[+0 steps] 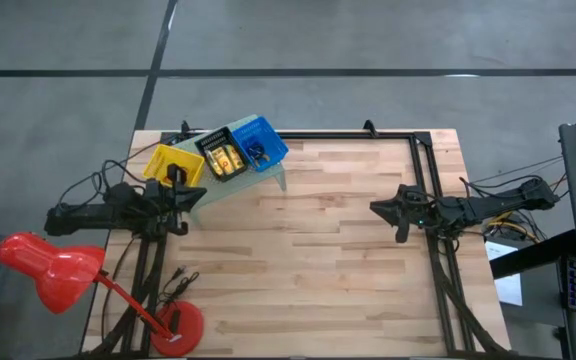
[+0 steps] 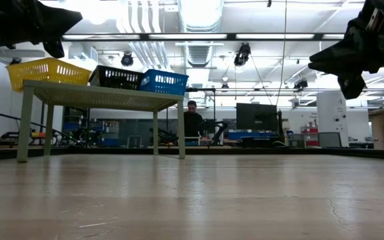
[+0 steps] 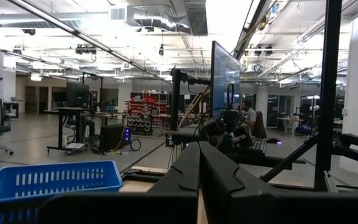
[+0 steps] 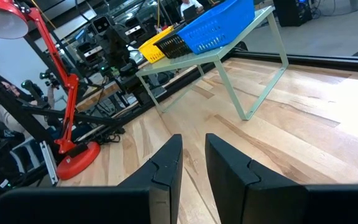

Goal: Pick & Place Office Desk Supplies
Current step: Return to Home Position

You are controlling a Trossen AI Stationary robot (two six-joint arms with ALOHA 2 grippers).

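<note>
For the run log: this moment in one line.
yellow bin, black bin, blue bin: on riser | left pincer: shut, by yellow bin | right pincer: open, over table

1. The yellow bin (image 1: 163,160), just ahead of my left gripper (image 1: 194,196), has slotted lattice walls.
2. Next to it, farther from that hand, the black bin (image 1: 208,145) shows yellow-gold pieces (image 1: 226,160) inside.
3. Farthest along is the bright blue bin (image 1: 270,140), with the same slotted pattern.
4. The riser (image 2: 105,97) under all three is pale green, dotted with fine holes.
5. The table (image 1: 328,270) between my hands is light wood in pale and honey strips.
6. Behind my left hand, the desk lamp (image 1: 48,262) is glossy red, shade and base alike.
</note>
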